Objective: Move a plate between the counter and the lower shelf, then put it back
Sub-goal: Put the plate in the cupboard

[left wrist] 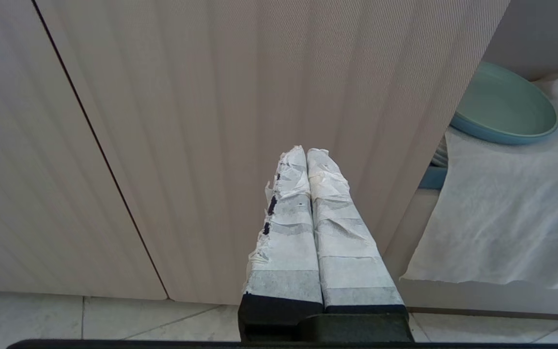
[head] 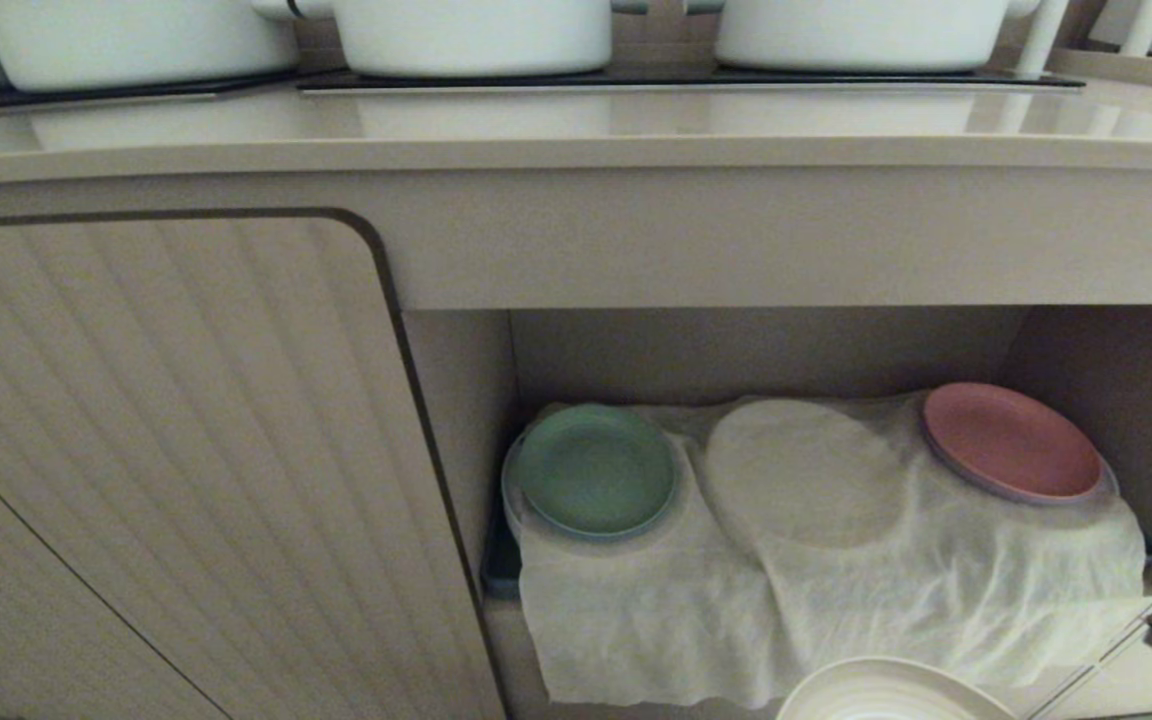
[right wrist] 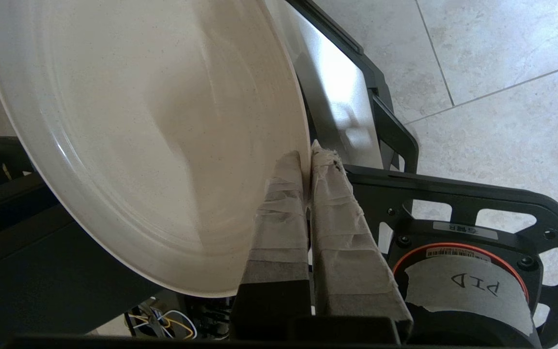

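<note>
the right gripper (right wrist: 307, 160) pinches the rim of the glossy, speckled cream plate (right wrist: 138, 135).

Dim, soft light fills the head view, with pale glare on the counter (head: 576, 125) and shadow deep inside the lower shelf (head: 766, 350), while both wrist views are brighter and sharp.
</note>
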